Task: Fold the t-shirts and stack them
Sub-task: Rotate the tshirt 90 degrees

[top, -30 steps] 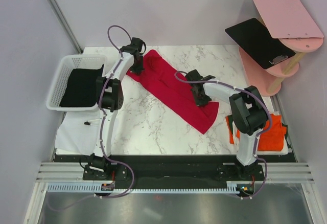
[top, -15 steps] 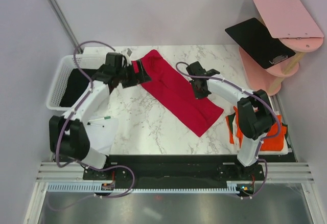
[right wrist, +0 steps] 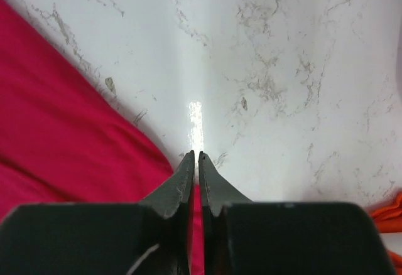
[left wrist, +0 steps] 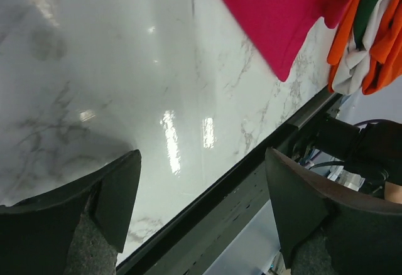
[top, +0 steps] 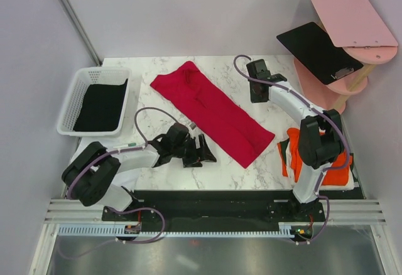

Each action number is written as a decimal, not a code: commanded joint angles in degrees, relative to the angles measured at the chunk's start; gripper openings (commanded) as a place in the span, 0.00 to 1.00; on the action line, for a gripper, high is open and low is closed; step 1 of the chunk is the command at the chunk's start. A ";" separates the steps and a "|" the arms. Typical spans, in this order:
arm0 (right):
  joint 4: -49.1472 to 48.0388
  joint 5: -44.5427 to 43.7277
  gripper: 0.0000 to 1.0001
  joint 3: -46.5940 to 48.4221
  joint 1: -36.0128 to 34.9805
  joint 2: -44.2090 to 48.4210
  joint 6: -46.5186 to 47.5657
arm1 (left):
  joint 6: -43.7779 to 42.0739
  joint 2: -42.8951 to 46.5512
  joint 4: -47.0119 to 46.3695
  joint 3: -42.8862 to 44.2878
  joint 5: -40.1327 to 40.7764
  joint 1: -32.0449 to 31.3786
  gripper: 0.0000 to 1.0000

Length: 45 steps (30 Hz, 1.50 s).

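Both arms have backed off the crimson t-shirt (top: 213, 112): left gripper (left wrist: 202, 162) gapes at its 7 o'clock, right gripper (right wrist: 195, 159) pinched empty at 2 o'clock; another fold seems due.

Top view: bright, even, sharp, soft shadows. Left wrist: white glare streaks on glossy table (left wrist: 94, 68), left fingers (left wrist: 301, 206) dark and blurred. Right wrist: one glare spot, right fingers (right wrist: 179, 187) soft-focus.

One crimson shirt (top: 213, 112), one black shirt (top: 100, 105), one orange pile (top: 336, 174), one basket (top: 66, 108).
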<state>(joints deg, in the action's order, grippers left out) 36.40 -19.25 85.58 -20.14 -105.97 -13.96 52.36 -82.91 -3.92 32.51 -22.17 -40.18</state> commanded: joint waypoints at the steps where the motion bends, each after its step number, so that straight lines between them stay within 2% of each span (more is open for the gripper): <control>1: -1.69 1.05 0.12 2.49 1.24 0.77 -0.64 | 7.84 -5.67 -13.38 1.32 3.27 -5.16 0.86; 9: -1.77 1.66 0.14 1.26 2.30 2.79 -0.02 | 11.45 -24.63 -19.54 10.19 3.89 -12.63 0.81; 10: -1.86 1.75 0.22 1.26 2.39 3.14 0.16 | 12.32 -26.06 -19.98 10.99 3.81 -13.07 0.80; 13: -1.77 2.11 0.31 1.60 2.74 3.67 0.33 | 13.64 -30.71 -20.77 13.98 3.10 -14.22 0.63; 14: -1.86 2.19 0.35 1.69 2.83 3.76 0.42 | 13.91 -31.51 -20.77 14.33 2.84 -14.48 0.55; 16: -1.86 2.46 0.36 1.87 3.26 4.02 0.51 | 14.09 -32.48 -20.51 14.68 3.10 -14.57 0.47; 17: -1.86 2.89 0.36 1.96 3.53 4.02 0.60 | 14.17 -32.40 -20.16 14.60 3.36 -14.66 0.35; 19: -1.86 3.25 0.36 1.96 3.62 4.02 0.51 | 13.74 -32.31 -19.28 14.07 3.80 -14.66 0.23; 20: -1.95 3.51 0.36 1.87 3.62 3.85 0.68 | 13.56 -31.79 -18.58 13.90 4.50 -14.66 0.09; 21: -2.04 4.03 0.37 1.78 3.70 3.76 0.60 | 13.47 -31.43 -17.88 13.37 4.86 -14.66 0.02; 26: -2.92 6.76 0.38 0.82 3.62 2.09 1.03 | 11.98 -27.23 -14.98 10.48 7.58 -14.57 0.02; 32: -3.80 10.45 0.39 0.81 3.71 0.51 1.04 | 8.99 -20.28 -6.81 6.96 11.01 -14.57 0.02; 36: -5.46 14.05 0.41 0.91 3.71 -0.72 0.33 | 8.20 -11.68 -2.24 3.18 12.50 -14.48 0.02; 39: -10.20 22.11 0.42 0.73 3.70 -3.44 -0.45 | 8.64 -6.75 1.71 -0.42 13.03 -14.48 0.02; 45: -22.06 36.81 0.48 4.23 3.71 -12.84 -6.33 | 10.22 9.85 13.05 -7.98 16.01 -14.48 0.02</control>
<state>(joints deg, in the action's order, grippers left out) 24.25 5.10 86.30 -16.36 -113.43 -15.42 63.53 -81.91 -2.37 28.42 -10.46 -54.46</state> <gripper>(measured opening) 0.468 0.027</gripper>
